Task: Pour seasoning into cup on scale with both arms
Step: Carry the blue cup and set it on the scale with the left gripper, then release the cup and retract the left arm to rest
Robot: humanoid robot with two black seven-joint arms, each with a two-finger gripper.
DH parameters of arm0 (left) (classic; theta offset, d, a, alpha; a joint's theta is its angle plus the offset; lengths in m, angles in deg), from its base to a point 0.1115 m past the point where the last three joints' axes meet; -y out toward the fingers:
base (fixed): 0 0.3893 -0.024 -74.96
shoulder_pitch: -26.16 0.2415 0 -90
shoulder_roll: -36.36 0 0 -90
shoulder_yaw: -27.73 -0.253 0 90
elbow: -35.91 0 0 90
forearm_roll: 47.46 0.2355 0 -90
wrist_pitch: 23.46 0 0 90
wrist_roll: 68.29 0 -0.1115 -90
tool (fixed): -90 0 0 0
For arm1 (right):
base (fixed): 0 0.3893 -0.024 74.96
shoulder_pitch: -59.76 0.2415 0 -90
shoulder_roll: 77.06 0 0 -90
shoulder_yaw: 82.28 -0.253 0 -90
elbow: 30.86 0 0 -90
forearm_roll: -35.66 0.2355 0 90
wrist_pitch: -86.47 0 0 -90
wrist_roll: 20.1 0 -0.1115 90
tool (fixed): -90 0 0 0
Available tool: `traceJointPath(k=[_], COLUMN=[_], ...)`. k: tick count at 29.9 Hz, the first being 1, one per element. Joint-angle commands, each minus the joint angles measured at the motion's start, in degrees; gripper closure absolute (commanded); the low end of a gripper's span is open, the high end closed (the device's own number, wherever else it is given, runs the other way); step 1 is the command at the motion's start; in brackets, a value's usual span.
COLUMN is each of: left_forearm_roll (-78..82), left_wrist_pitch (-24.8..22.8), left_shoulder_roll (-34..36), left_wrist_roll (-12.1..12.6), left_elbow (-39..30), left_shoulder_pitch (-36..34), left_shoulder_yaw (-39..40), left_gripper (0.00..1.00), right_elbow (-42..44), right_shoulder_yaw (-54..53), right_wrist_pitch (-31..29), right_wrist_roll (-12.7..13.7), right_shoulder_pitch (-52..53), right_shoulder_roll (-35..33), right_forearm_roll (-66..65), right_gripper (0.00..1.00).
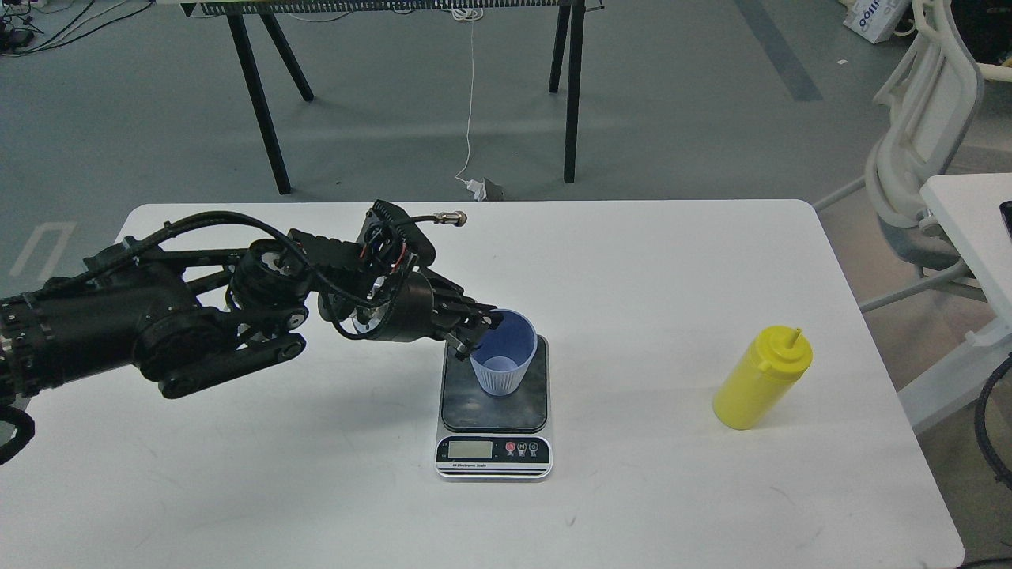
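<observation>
My left gripper [480, 330] is shut on the left rim of the light-blue cup [504, 365]. The cup stands upright on or just above the dark platform of the scale [494, 413], over its middle. The scale sits at the centre of the white table [316, 474] with its LCD and buttons facing me. The yellow seasoning bottle [760, 378] stands upright on the table at the right, well apart from the scale. My right gripper is mostly out of view; only a small part of it and a loop of black cable [988, 419] show at the right edge.
A second white table [968, 213] and a white chair [921, 158] stand off to the right. Black trestle legs [569, 87] and a hanging white cable stand on the grey floor behind the table.
</observation>
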Motion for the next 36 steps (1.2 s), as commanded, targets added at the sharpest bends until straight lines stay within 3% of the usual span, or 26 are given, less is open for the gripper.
traceJointPath(k=[1, 7, 11, 15, 21, 27, 30, 36], left_forearm_roll=[-0.03, -0.11, -3.35, -20.98, -51.93, -70.14, -78.75, -102.47], left_wrist_pitch=[-0.06, -0.06, 0.73, 1.09, 0.56, 0.38, -0.23, -8.57], left_shoulder_roll=[0.14, 0.49, 1.11, 3.13, 3.57, 1.55, 1.72, 2.51], left_wrist_roll=[-0.34, -0.43, -0.43, -0.60, -0.69, -0.69, -0.43, 0.10], left_elbow=[0.00, 0.00, -0.09, -0.09, 3.51, 11.24, 13.62, 21.43], left_shoulder_pitch=[0.02, 0.02, 0.02, 0.02, -0.16, 0.54, 1.77, 5.29], left_shoulder_yaw=[-0.32, -0.23, 1.52, 9.07, 16.19, 26.21, 28.85, 35.35], left_gripper=[0.80, 0.65, 0.14, 0.03, 0.00, 0.00, 0.00, 0.00], right_elbow=[-0.03, -0.20, -0.38, -1.43, -4.67, -21.80, -26.21, -28.68], right_shoulder_yaw=[0.01, 0.01, 0.01, 0.01, -0.08, 0.18, 1.06, 2.90], right_wrist_pitch=[0.00, 0.00, 0.00, 0.00, 0.00, 0.00, 0.00, 0.00], right_wrist_roll=[0.02, 0.02, 0.02, 0.02, 0.19, 0.37, 0.37, 0.72], right_shoulder_pitch=[-0.21, -0.29, -0.56, -2.92, -10.21, -26.63, -32.27, -39.75], right_shoulder_roll=[-0.01, 0.08, -0.01, -0.98, -1.06, -1.33, -0.63, 5.08], right_forearm_roll=[0.00, 0.00, 0.00, 0.26, 1.67, 2.90, 2.81, 2.11], right_gripper=[0.00, 0.00, 0.00, 0.00, 0.00, 0.00, 0.00, 0.00])
